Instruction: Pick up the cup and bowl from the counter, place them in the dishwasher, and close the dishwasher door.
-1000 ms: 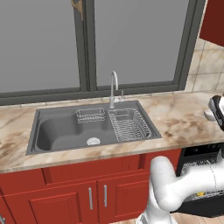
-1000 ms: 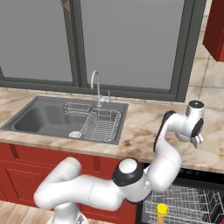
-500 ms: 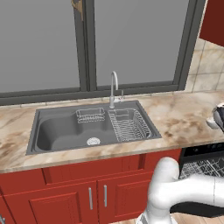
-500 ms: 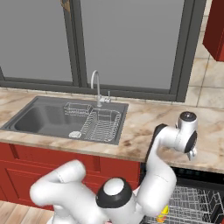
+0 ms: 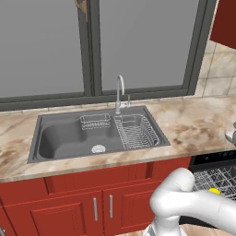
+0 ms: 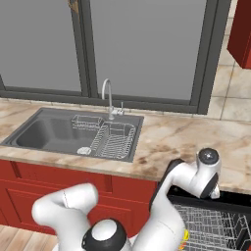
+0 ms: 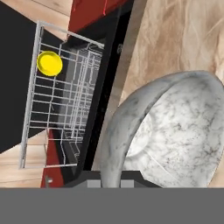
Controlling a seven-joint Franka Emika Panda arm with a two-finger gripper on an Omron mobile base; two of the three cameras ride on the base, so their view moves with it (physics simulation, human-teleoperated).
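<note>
**Bowl in the gripper at the bench edge**

Left base view: the bench (image 5: 198, 124) carries a grey sink (image 5: 92, 136) with a wire basket (image 5: 136, 131) in its right half and a tap (image 5: 120, 94) behind. At the right edge a sliver of the bowl (image 5: 230, 135) shows over the stone. Below it the dishwasher (image 5: 214, 159) stands open, its rack (image 5: 216, 177) pulled into sight with the yellow cup (image 5: 214, 191) just peeking over the arm.

Right base view: the arm bends up from the lower left, and its wrist (image 6: 208, 171) sits at the bench front, right above the open dishwasher. The rack (image 6: 211, 228) lies beneath it, the cup (image 6: 184, 238) a small yellow spot at its left side.

Hand view: the grey marbled bowl (image 7: 175, 131) is tilted on edge directly ahead of the gripper (image 7: 111, 180), whose jaws are closed on the bowl's near rim. Stone shows behind the bowl. To the left, the rack (image 7: 65, 109) holds the cup (image 7: 49, 63) at its far corner, well apart from the bowl.
</note>
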